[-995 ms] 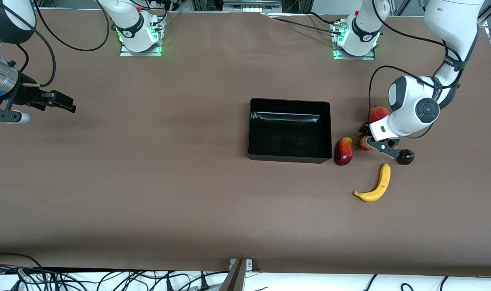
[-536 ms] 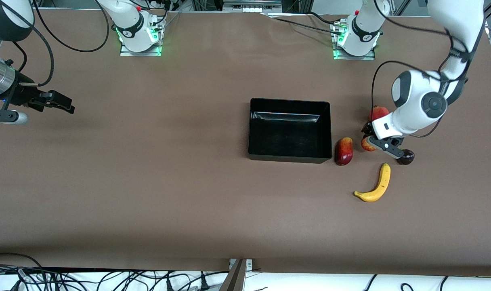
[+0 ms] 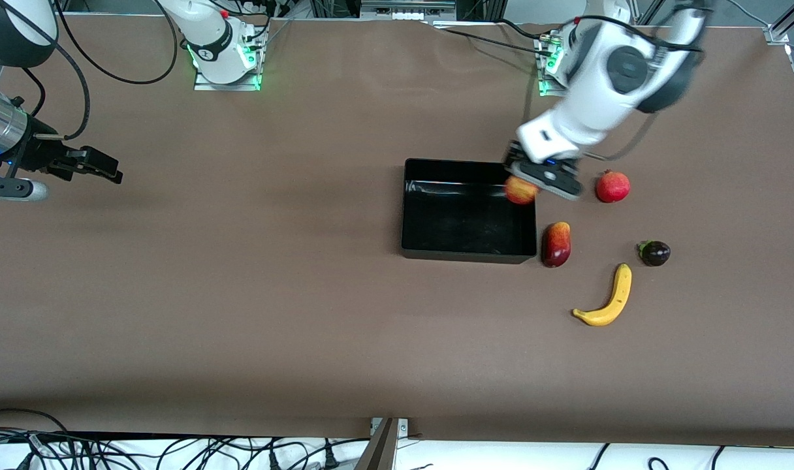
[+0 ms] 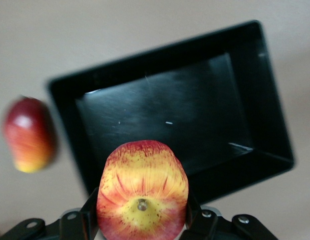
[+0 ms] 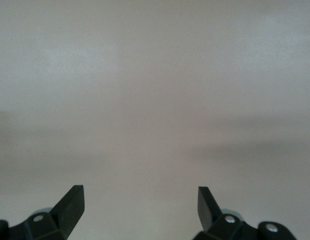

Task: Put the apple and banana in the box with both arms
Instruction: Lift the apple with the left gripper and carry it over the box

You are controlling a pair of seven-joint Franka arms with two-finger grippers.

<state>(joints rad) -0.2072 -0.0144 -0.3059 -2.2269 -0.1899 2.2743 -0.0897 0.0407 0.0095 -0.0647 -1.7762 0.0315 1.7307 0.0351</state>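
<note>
The red-and-yellow streaked apple hangs in the air with my left gripper shut on it. It is over the corner of the black box that is toward the left arm's end. In the left wrist view the apple fills the gap between the fingers, with the bare floor of the box below it. The yellow banana lies on the table, nearer the front camera than the box, toward the left arm's end. My right gripper waits open over bare table at the right arm's end, and in its own view the right gripper holds nothing.
A dark red and orange mango lies beside the box wall and also shows as the mango in the left wrist view. A plain red round fruit and a dark purple fruit sit toward the left arm's end.
My left gripper has risen from among the fruits with the apple and carried it over to the box's corner. The right arm has stayed put.
</note>
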